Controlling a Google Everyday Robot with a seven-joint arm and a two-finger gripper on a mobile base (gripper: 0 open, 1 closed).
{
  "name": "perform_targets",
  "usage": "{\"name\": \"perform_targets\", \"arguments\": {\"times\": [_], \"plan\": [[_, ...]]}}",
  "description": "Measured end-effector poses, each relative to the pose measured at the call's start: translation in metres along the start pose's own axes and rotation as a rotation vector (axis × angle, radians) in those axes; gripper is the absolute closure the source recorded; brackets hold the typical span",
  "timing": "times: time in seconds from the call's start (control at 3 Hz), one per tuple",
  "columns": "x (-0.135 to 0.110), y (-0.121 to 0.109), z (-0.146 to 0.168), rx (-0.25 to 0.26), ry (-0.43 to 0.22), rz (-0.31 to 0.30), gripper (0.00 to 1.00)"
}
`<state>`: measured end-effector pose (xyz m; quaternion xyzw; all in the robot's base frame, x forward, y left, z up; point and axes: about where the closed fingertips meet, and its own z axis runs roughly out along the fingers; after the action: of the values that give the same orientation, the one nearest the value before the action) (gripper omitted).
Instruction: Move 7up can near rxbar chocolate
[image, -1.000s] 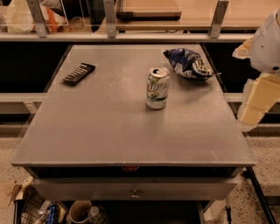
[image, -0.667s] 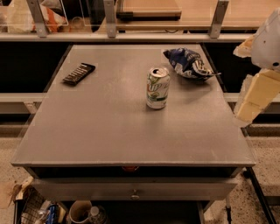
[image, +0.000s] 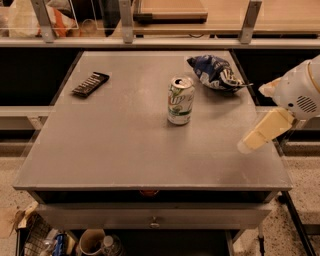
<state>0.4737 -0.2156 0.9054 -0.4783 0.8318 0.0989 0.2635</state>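
Note:
The 7up can (image: 180, 100), white and green with a silver top, stands upright near the middle of the grey table (image: 125, 150). The rxbar chocolate (image: 90, 83), a flat dark bar, lies at the table's far left. My gripper (image: 251, 141) hangs over the table's right edge, well to the right of the can and a little nearer the front. It holds nothing that I can see. The can and the bar are about half the table's width apart.
A crumpled blue and white snack bag (image: 215, 71) lies at the back right, just behind the can. A counter with metal posts (image: 125, 20) runs behind the table. A drawer (image: 155, 217) and a bin with clutter (image: 90, 242) are below the front edge.
My gripper has moved left, from beside the table's right edge to over it. The can, bar and bag have not moved.

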Motion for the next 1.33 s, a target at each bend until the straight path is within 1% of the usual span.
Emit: {"name": "perform_targets", "arguments": {"times": [0.33, 0.67, 1.0, 1.33], "plan": [[-0.002, -0.015, 0.024, 0.041, -0.148, 0.084, 0.00], [-0.010, -0.037, 0.033, 0.115, -0.274, 0.110, 0.00], [-0.019, -0.051, 0.039, 0.164, -0.348, 0.108, 0.00], [-0.019, -0.051, 0.039, 0.164, -0.348, 0.108, 0.00]]}}
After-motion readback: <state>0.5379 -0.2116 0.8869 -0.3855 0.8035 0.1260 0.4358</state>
